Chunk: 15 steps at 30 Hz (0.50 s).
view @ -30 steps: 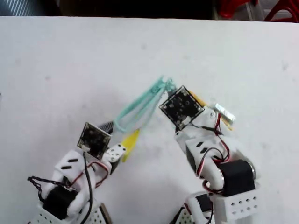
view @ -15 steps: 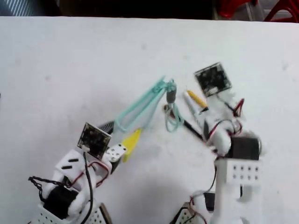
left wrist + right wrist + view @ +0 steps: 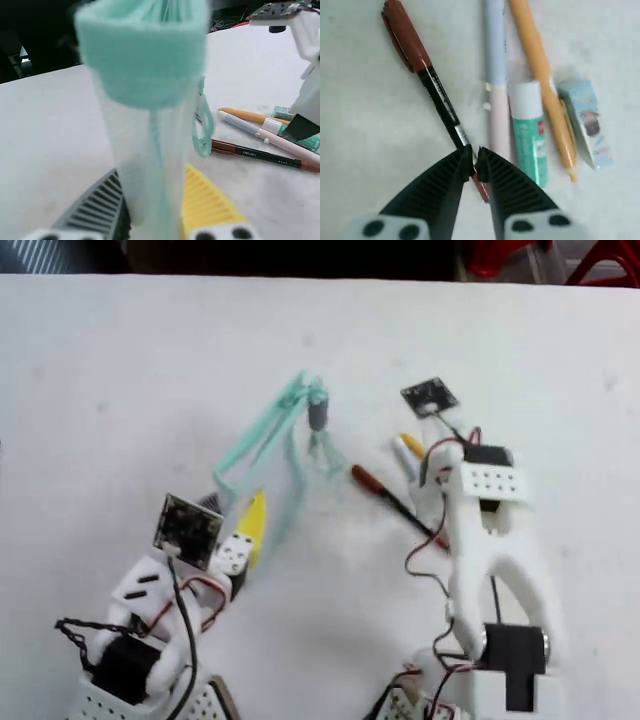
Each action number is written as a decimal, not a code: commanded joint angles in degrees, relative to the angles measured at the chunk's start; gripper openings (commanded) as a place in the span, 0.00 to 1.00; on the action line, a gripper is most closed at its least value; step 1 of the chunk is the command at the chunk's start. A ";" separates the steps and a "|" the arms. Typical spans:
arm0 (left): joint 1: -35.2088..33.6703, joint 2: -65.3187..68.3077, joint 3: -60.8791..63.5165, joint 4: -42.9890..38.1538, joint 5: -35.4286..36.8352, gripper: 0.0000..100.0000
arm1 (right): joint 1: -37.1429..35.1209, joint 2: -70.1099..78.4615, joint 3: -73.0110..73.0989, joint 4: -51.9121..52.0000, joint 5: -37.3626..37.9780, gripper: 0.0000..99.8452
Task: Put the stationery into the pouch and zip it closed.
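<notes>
Mint-green translucent pouch [image 3: 142, 65] with a looped zip pull [image 3: 202, 131] is pinched by the left gripper [image 3: 152, 215] — the right gripper [image 3: 474, 154] is pressed together above the brown-capped pen [image 3: 406, 40]

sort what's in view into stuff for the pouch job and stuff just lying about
For the job: pouch, held in the left gripper; brown-capped pen; pale pen; orange pen; glue stick; eraser.
Just about: table; red frame behind it.
</notes>
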 commanded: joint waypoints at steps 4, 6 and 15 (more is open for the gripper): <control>-1.19 -0.31 -0.44 -2.29 0.53 0.05 | -9.01 3.65 -2.64 -8.31 0.44 0.04; -1.19 -0.31 -0.35 -4.31 2.46 0.05 | -9.36 3.82 -2.46 -8.40 0.44 0.09; -1.19 -0.22 7.30 -21.45 7.38 0.05 | -8.04 9.71 -2.64 -11.82 0.70 0.16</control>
